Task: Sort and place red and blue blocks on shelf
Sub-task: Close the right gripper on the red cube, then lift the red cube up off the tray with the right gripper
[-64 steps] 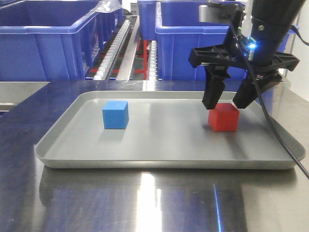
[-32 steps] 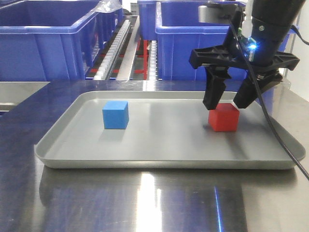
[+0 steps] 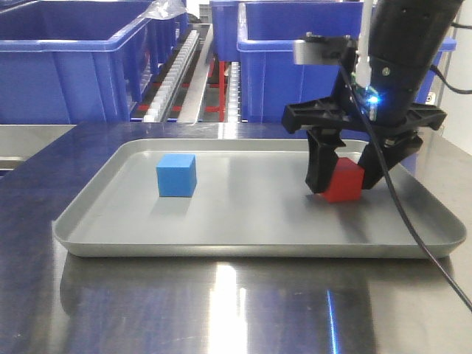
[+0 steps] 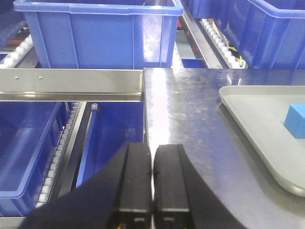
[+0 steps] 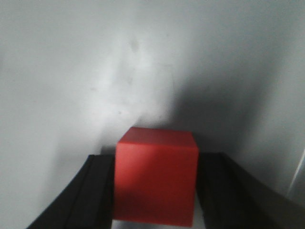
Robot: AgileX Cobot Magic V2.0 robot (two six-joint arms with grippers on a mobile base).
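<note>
The room is bright. Light from above makes white streaks on the shiny counter (image 3: 234,295), and one more in the left wrist view. The tray (image 3: 251,221) looks dull and grey. Up close, the red block (image 5: 155,176) is fuzzy, with a dark shadow beside it.

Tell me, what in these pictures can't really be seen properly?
- Front view: fingers of the right end effector cover the sides of the red block, so whether they grip it is unclear.
- Right wrist view: blurred and dim, so contact between fingers and block cannot be judged.
- Left wrist view: the blue block is cut by the right edge.
- Front view: the shelf is mostly hidden behind the blue bins.
</note>
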